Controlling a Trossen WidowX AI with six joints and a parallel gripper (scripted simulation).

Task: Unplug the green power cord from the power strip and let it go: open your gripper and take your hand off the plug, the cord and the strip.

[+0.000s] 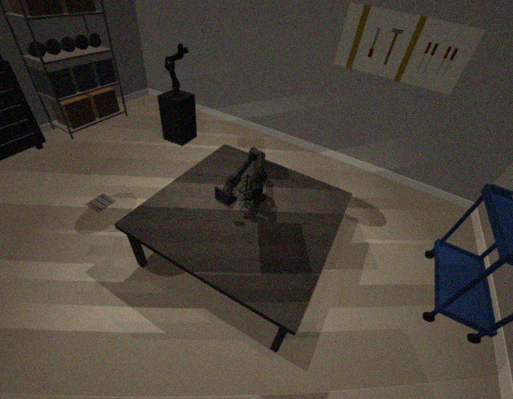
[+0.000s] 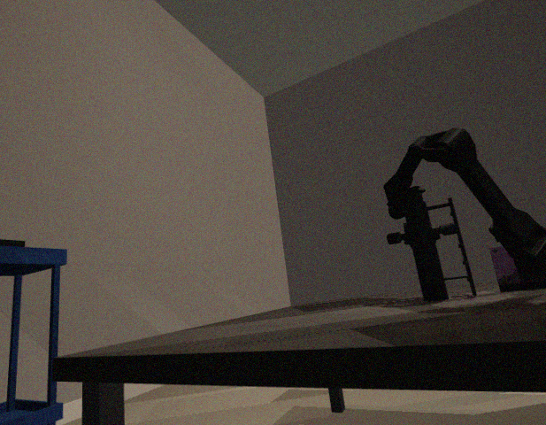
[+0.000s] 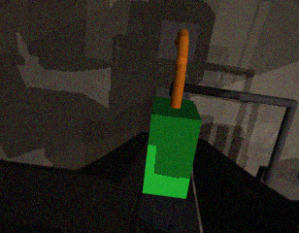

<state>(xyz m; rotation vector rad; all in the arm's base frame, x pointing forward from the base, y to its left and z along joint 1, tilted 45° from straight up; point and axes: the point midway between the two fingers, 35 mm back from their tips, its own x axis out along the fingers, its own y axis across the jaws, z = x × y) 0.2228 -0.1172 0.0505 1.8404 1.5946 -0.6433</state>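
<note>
between dark jaws, unlabelled green plug (image 3: 171, 148) clamped, orange cord (image 3: 180, 68) rising

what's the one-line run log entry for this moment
gripper: shut on green plug | orange cord: rising from plug top | release: not yet done

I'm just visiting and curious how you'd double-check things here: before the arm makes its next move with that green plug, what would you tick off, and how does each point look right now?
1. Claw closed on the green plug: ok; the plug sits between the dark fingers in the wrist view.
2. Orange cord attached to the plug's far end: ok.
3. Plug free of the power strip: cannot tell; no socket is visible.
4. Cord path free of snags: cannot tell; the grey frame stands close behind it.
5. Arm clear above the table: ok in the exterior view.
6. Claw opened and withdrawn: not ok; not yet done.
</note>
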